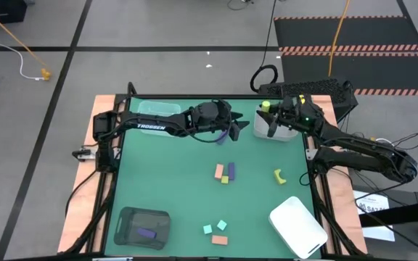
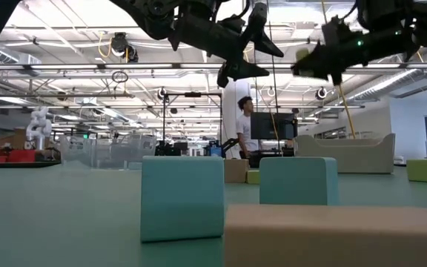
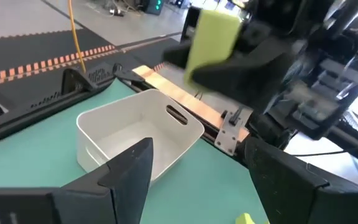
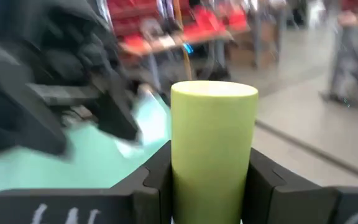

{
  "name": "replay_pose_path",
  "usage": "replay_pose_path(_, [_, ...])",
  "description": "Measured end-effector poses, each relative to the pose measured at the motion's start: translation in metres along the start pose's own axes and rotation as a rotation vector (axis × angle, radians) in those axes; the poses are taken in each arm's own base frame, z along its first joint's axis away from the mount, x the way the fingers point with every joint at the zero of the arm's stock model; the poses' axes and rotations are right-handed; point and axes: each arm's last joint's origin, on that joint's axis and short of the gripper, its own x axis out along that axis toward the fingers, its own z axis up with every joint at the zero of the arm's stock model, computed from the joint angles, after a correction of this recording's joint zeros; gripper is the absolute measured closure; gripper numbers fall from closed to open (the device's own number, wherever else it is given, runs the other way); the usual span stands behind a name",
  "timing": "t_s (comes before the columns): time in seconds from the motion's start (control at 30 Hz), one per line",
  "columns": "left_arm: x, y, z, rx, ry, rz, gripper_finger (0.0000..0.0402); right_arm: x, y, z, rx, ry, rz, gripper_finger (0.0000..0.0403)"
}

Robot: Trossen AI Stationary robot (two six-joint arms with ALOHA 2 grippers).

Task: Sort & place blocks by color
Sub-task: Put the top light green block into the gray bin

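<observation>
My right gripper [image 1: 268, 110] is raised over the far end of the white tray [image 1: 280, 129], shut on a yellow-green block [image 4: 213, 143]. That block also shows in the left wrist view [image 3: 211, 37]. My left gripper [image 1: 238, 125] is open and raised mid-table just left of that tray, with nothing between its fingers [image 3: 129, 171]. A purple block [image 1: 223, 136] shows beside it; I cannot tell whether it lies on the mat. On the mat lie a salmon block [image 1: 219, 171], a purple one [image 1: 231, 169], a yellow-green one [image 1: 225, 179], a curved yellow-green piece [image 1: 279, 175], two teal cubes [image 1: 215, 227] and a salmon bar [image 1: 219, 239]. My right gripper pinches the yellow-green block between its two fingers [image 4: 157, 180], one on each side of its lower part [image 4: 211, 186]. The block stands out past the fingertips, with its free end [image 4: 214, 90] beyond them. It is lifted clear, above the white tray.
A clear tray [image 1: 158, 110] sits at the far left of the mat. A dark tray [image 1: 125, 230] at the near left holds a purple block [image 1: 146, 233]. A white tray [image 1: 298, 226] lies at the near right. A person [image 2: 245, 126] stands in the room beyond the table.
</observation>
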Motion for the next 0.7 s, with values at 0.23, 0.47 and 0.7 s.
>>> replay_pose_path(0.23, [0.0,-0.002,-0.001,-0.014,-0.001,-0.007,0.0151,-0.004,-0.008,-0.027,0.072,0.262,-0.216,0.0297])
replay_pose_path(0.47, [0.0,-0.003,-0.001,-0.018,0.002,-0.008,0.0151,-0.011,-0.015,-0.048,0.21,0.445,-0.391,0.0297])
replay_pose_path(0.7, [0.0,0.002,-0.008,-0.008,0.074,0.041,0.0151,-0.015,-0.022,-0.053,0.25,0.494,-0.483,0.0272])
